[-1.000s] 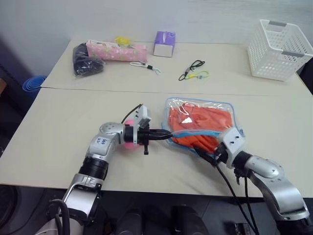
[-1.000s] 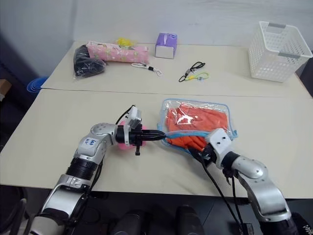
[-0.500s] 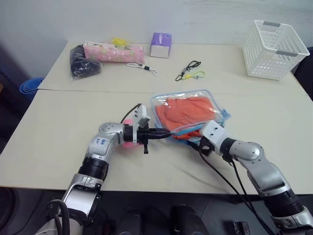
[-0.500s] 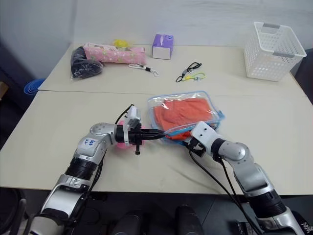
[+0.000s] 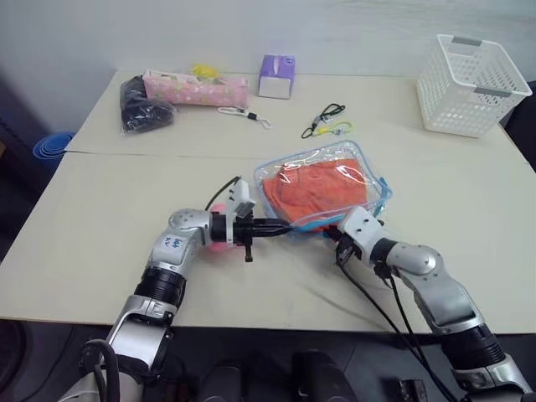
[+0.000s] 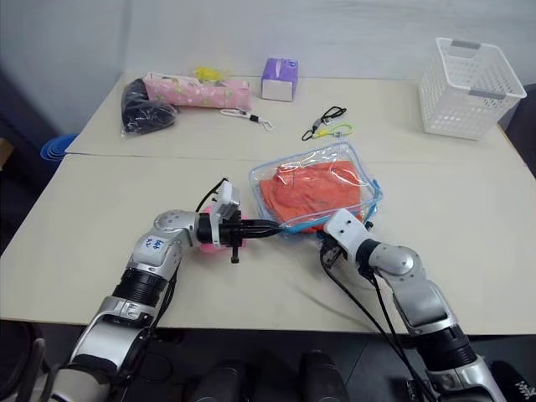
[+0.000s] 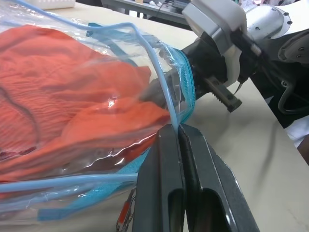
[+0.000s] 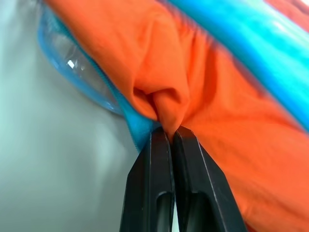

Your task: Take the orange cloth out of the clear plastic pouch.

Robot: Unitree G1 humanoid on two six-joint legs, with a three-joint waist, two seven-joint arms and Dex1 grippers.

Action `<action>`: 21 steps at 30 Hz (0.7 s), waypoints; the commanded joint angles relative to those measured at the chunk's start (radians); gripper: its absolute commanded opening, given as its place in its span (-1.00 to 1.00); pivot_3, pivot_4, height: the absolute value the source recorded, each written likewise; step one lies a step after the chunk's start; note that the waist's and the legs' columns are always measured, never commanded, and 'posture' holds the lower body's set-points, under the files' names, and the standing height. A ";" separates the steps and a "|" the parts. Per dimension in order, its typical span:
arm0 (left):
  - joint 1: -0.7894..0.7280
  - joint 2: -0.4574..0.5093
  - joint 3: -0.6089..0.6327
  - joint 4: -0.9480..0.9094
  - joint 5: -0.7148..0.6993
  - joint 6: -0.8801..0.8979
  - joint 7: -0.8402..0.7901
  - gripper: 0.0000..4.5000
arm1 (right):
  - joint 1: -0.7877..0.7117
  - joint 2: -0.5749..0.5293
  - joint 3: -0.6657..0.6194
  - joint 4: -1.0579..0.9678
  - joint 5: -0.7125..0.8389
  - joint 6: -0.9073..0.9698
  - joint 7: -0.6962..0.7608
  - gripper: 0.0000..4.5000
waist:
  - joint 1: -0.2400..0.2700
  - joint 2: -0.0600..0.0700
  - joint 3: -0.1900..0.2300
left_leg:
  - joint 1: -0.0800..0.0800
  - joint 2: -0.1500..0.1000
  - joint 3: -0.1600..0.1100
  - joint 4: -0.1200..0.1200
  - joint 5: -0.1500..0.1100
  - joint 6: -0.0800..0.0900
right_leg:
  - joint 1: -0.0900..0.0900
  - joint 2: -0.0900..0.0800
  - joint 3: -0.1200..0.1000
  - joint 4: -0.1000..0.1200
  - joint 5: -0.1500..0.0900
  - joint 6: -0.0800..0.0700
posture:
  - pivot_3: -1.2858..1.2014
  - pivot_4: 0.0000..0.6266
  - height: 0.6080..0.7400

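Now-closed right pincer (image 8: 163, 133) on creased orange cloth (image 8: 203, 92); left pincer (image 7: 179, 128) pinching clear plastic pouch (image 7: 72, 154).

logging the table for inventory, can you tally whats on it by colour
orange: 1, the orange cloth inside the clear plastic pouch
pink: 2, plush toy, patterned pencil case
purple: 1, tissue box
white: 1, basket
black: 1, bundle
clear with blue edging: 1, the pouch
yellow: 1, item behind the pencil case
total: 8, leaving out the small cords and clips

Left gripper (image 7: 179, 133): black fingers pressed together, level, pointing toward right arm. Right gripper (image 8: 170, 135): black fingers pinched closed, angled slightly downward, pointing forward-left.
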 commanded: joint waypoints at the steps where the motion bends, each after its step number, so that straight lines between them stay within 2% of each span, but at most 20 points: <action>1: -0.019 0.014 0.024 0.008 0.000 -0.029 0.005 -1.00 | 0.036 -0.009 -0.094 -0.084 0.124 0.090 0.049 -0.78 | 0.000 0.000 0.000 | 0.000 0.000 0.000 0.000 0.000 0.000 | 0.000 0.000 0.000 0.000 0.000 0.000 | 0.03 -0.52 1.00; 2: -0.019 0.016 0.023 0.011 0.001 -0.034 0.005 -1.00 | 0.057 -0.032 -0.097 -0.102 0.147 0.120 0.080 -0.69 | -0.001 0.000 0.000 | -0.001 0.000 0.000 0.000 0.000 0.000 | 0.000 0.000 -0.001 0.000 0.000 0.000 | 0.03 -0.52 1.00; 5: -0.019 0.027 0.025 0.020 0.000 -0.044 0.001 -1.00 | 0.097 -0.065 -0.110 -0.131 0.131 0.055 0.102 -0.26 | -0.001 0.000 0.000 | -0.001 0.000 -0.001 -0.001 -0.001 0.001 | 0.000 0.000 -0.001 -0.002 0.000 0.000 | 0.03 -0.52 1.00; 10: -0.021 0.054 0.025 0.038 0.006 -0.070 -0.019 -1.00 | 0.108 -0.082 -0.142 -0.188 0.166 0.079 0.114 0.52 | -0.005 0.000 0.000 | -0.001 0.000 0.000 -0.001 -0.001 0.000 | -0.001 0.000 -0.001 -0.002 0.000 0.000 | 0.03 -0.52 1.00; 14: -0.028 0.058 0.022 0.053 0.008 -0.086 -0.027 -1.00 | 0.072 -0.088 -0.121 -0.151 0.119 0.059 0.093 0.52 | -0.003 0.000 0.000 | -0.001 0.000 0.000 -0.001 0.000 0.000 | -0.001 0.000 -0.001 -0.001 0.000 0.000 | 0.03 -0.52 1.00; 21: -0.029 0.054 0.017 0.055 0.004 -0.100 -0.040 -1.00 | -0.028 -0.031 -0.038 -0.034 0.012 0.026 0.024 0.52 | -0.004 0.000 0.000 | -0.001 0.000 0.000 -0.001 0.000 0.000 | -0.002 0.000 -0.001 -0.001 0.000 0.000 | 0.03 -0.52 1.00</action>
